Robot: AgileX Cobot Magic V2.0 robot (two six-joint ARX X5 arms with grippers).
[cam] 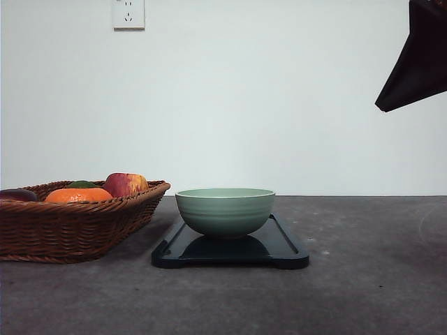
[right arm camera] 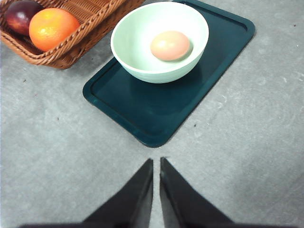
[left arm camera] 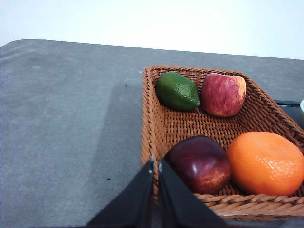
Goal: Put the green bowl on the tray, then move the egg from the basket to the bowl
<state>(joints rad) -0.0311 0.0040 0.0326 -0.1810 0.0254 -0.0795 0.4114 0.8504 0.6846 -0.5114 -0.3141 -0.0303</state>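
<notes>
You'll see the egg (right arm camera: 170, 45) lying in the bowl (cam: 225, 210), which sits on the tray (cam: 283, 246) right of the basket (cam: 70, 227). Both end effectors, left (left arm camera: 156, 166) and right (right arm camera: 156, 164), are pinched together, empty.

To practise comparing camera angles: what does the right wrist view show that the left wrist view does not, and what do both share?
Right wrist view alone: the egg lying inside the green bowl, which stands on the tray, and the shut right gripper. Left wrist view alone: the green fruit, the red-yellow apple and the shut left gripper. Shared: the basket holding the orange and the dark red fruit.
</notes>
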